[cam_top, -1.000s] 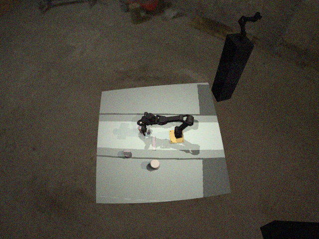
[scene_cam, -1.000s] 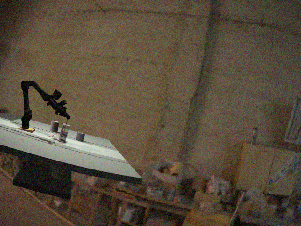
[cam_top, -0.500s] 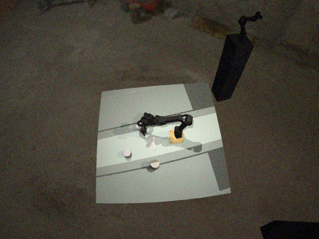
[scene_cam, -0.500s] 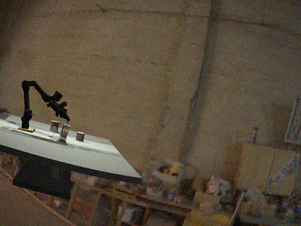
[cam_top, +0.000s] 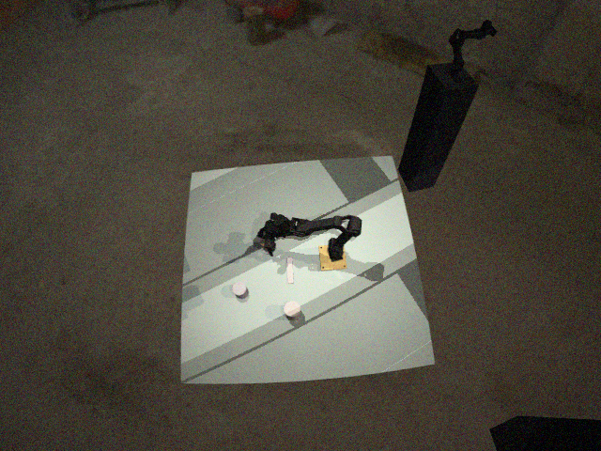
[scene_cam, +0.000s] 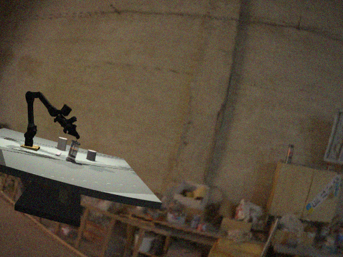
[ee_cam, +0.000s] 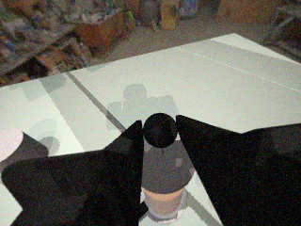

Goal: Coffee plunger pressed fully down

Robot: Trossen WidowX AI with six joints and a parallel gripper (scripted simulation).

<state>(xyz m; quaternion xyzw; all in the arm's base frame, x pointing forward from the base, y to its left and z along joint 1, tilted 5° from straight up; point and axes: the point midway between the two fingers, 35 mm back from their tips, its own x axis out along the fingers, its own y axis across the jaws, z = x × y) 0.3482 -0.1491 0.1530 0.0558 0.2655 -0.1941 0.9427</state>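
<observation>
gripper (ee_cam: 160, 130) clamped on plunger knob (ee_cam: 160, 129) | coffee press (ee_cam: 164, 188) upright below | table (ee_cam: 226, 89) underneath

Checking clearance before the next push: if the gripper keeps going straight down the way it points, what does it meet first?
The press lid, right under the knob the gripper is shut on. The gap looks small; depth is unclear.
</observation>
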